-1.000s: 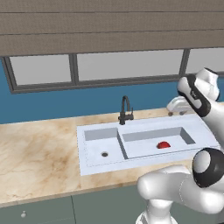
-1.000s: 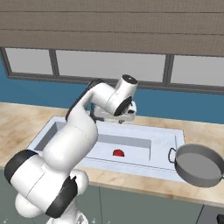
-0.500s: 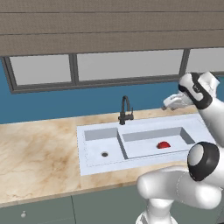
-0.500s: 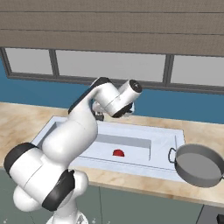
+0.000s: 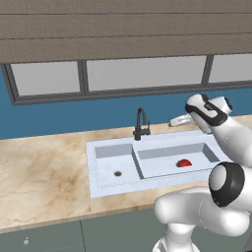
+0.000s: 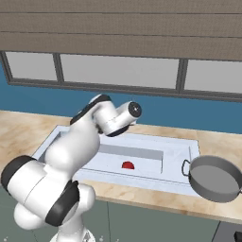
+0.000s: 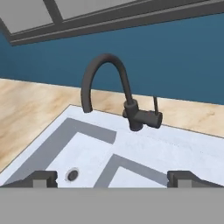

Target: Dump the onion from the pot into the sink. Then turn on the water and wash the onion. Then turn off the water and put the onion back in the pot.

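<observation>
open gripper lined up on the faucet, onion already in the sink

the gripper (image 7: pixel 112 178) holds its fingers wide apart with nothing between them, aimed at the faucet (image 7: pixel 118 94) at 12 o'clock, likely because turning on the water is the next step. the onion (image 6: pixel 127 165) lies in the larger basin of the sink (image 6: pixel 179 153), left there for washing. at 3 o'clock of the sink, the pot (image 6: pixel 215 178) sits on the counter (image 6: pixel 222 142), close by for the return. no water runs from the spout.
</observation>
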You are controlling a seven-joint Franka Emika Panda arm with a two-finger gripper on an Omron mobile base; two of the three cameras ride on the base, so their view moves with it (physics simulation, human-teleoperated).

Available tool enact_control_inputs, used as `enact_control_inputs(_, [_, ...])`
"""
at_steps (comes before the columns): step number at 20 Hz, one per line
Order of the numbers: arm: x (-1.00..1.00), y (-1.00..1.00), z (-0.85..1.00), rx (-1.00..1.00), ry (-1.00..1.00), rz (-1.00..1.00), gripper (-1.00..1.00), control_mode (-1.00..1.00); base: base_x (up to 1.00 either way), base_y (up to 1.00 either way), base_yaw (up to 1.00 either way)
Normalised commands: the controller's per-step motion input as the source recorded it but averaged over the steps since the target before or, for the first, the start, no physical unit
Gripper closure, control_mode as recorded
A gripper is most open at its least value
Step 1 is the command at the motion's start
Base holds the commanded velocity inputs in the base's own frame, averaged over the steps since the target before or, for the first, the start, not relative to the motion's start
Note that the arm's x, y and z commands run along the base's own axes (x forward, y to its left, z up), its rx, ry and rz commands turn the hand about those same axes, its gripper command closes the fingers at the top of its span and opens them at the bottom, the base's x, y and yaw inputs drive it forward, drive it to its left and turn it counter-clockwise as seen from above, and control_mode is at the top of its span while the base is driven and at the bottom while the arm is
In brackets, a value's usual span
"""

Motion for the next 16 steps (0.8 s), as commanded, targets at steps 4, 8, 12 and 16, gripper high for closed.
enact_control_inputs(4, [0.49, 0.17, -0.04, 0.04, 0.0, 0.01, -1.0, -1.0, 0.0, 0.0, 0.0])
enact_control_inputs(8, [0.34, 0.1, -0.02, 0.05, 0.01, 0.0, -1.0, -1.0, 0.0, 0.0, 0.0])
enact_control_inputs(12, [0.4, 0.02, -0.08, 0.05, 0.03, 0.0, -1.0, -1.0, 0.0, 0.0, 0.0])
enact_control_inputs(16, [0.41, 0.03, -0.22, 0.02, 0.0, 0.0, -1.0, -1.0, 0.0, 0.0, 0.0])
